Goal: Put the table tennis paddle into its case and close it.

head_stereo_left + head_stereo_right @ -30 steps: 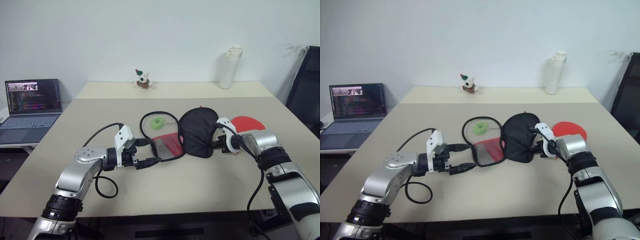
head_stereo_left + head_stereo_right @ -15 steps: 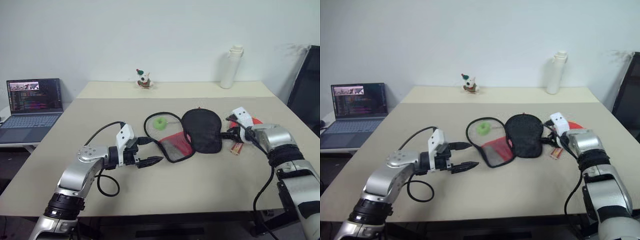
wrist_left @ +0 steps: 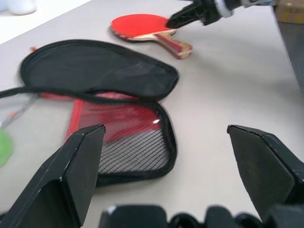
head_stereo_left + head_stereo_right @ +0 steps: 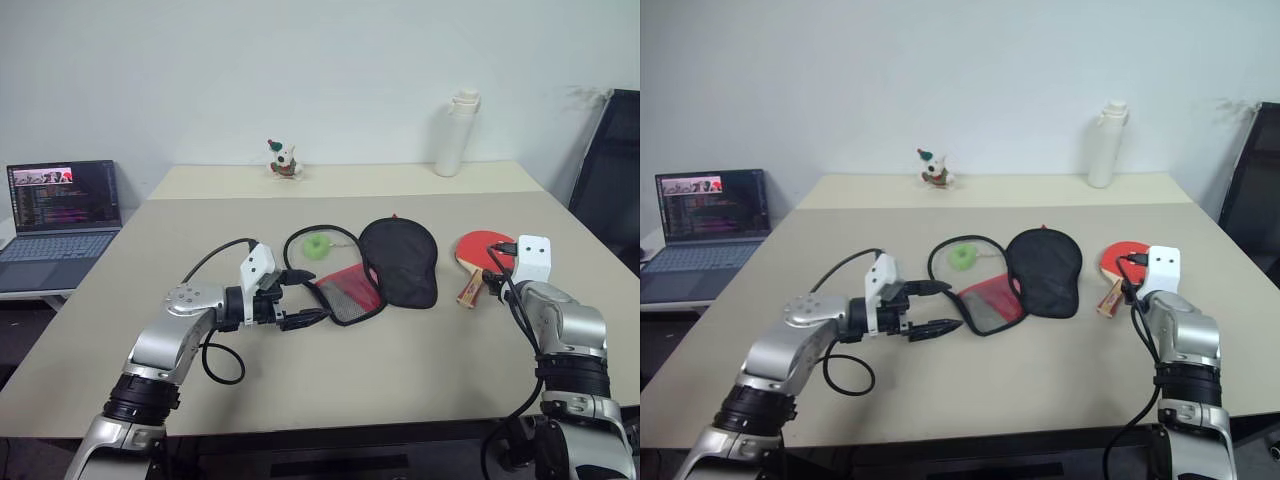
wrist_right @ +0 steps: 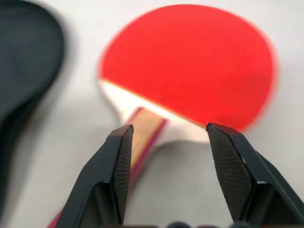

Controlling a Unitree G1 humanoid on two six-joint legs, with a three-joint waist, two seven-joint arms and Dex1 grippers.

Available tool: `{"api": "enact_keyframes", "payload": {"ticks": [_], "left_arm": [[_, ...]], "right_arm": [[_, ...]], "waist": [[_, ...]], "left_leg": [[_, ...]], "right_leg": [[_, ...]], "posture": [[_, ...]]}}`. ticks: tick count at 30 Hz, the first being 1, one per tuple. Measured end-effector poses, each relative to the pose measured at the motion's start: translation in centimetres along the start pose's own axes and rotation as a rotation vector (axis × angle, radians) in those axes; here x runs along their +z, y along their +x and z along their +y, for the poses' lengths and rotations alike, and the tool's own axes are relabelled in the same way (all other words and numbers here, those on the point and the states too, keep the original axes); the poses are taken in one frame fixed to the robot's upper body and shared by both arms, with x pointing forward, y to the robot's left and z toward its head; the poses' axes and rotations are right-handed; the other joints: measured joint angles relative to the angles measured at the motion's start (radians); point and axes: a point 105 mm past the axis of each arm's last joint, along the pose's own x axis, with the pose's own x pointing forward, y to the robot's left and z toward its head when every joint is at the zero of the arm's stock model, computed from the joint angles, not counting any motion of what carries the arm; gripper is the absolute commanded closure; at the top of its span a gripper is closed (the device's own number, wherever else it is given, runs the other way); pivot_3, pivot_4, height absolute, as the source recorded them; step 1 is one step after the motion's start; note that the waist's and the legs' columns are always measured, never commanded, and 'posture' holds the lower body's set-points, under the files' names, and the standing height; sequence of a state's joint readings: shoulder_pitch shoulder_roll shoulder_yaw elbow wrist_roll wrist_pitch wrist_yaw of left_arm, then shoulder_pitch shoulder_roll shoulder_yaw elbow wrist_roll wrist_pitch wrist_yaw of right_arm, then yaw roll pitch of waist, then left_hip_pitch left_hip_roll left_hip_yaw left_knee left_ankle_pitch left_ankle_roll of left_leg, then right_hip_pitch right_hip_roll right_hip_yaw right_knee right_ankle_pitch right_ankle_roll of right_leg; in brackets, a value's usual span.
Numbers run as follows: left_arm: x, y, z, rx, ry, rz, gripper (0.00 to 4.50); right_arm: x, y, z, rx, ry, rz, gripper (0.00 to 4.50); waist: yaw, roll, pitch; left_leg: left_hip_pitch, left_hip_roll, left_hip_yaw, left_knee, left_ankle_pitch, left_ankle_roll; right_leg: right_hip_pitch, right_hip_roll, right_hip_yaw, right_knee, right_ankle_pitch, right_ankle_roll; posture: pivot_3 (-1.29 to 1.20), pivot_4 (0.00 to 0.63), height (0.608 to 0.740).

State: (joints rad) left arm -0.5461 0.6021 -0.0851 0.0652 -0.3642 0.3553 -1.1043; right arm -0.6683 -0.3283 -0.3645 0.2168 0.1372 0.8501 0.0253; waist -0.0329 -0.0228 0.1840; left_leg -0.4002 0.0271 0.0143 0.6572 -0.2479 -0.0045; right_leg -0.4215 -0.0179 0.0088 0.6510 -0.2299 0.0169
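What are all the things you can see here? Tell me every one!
table: 1, beige, holds most things.
table tennis paddle: 1, red with a wooden handle, right side of the table.
case: 1, black with a red mesh half, lying open mid-table.
green round thing: 1, inside the case's far loop.
small toy figure: 1, white, red and green, far edge.
bottle: 1, white, far edge.
laptop: 1, open, on a side surface at left.
chair: 1, black, far right.
left gripper: jaws open, beside the case.
right gripper: jaws open, just right of the paddle's handle.
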Motion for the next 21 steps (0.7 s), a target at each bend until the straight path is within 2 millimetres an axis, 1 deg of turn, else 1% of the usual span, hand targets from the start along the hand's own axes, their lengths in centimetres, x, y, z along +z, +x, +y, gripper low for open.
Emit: {"api": "enact_keyframes", "payload": {"ticks": [4, 9, 12, 15, 21], "left_arm": [[-0.2, 0.0, 0.2, 0.003, 0.007, 0.006, 0.00], [-0.2, 0.0, 0.1, -0.003, 0.008, 0.009, 0.00], [-0.3, 0.0, 0.1, -0.002, 0.007, 0.009, 0.00], [-0.4, 0.0, 0.1, 0.003, 0.004, 0.011, 0.00], [-0.5, -0.1, 0.2, 0.010, 0.002, 0.013, 0.00]], "right_arm": [[-1.2, 0.4, 1.2, -0.015, 0.041, 0.026, 1.81], [-1.5, 0.7, 2.5, 0.001, 0.051, 0.035, 1.81], [-2.1, 0.9, 3.0, 0.007, 0.050, 0.053, 1.19], [-2.8, 1.1, 3.3, 0.003, 0.028, 0.076, 0.19], [-2.7, 1.7, 3.8, -0.021, 0.013, 0.077, 0.19]], "waist": [[0.000, 0.000, 0.000], [0.001, 0.000, 0.000], [0.001, 0.000, 0.000], [0.001, 0.000, 0.000], [0.000, 0.000, 0.000]], "left_leg": [[0.000, 0.000, 0.001, 0.000, 0.000, 0.000], [0.000, 0.000, 0.002, 0.000, 0.000, 0.000], [0.000, 0.000, 0.002, 0.000, 0.000, 0.000], [0.000, 0.000, 0.002, 0.000, 0.000, 0.000], [0.001, 0.000, 0.003, 0.000, 0.000, 0.000]], "right_leg": [[0.000, 0.000, 0.001, 0.000, 0.000, 0.000], [-0.001, 0.000, 0.003, 0.000, 0.000, 0.000], [-0.001, 0.000, 0.003, 0.000, 0.001, 0.000], [-0.001, 0.000, 0.003, 0.000, 0.001, 0.000], [-0.001, 0.000, 0.004, 0.000, 0.001, 0.001]], "posture": [[0.00, 0.150, 0.740], [0.00, 0.150, 0.740], [0.00, 0.150, 0.740], [0.00, 0.150, 0.740], [0.00, 0.150, 0.740]]}}
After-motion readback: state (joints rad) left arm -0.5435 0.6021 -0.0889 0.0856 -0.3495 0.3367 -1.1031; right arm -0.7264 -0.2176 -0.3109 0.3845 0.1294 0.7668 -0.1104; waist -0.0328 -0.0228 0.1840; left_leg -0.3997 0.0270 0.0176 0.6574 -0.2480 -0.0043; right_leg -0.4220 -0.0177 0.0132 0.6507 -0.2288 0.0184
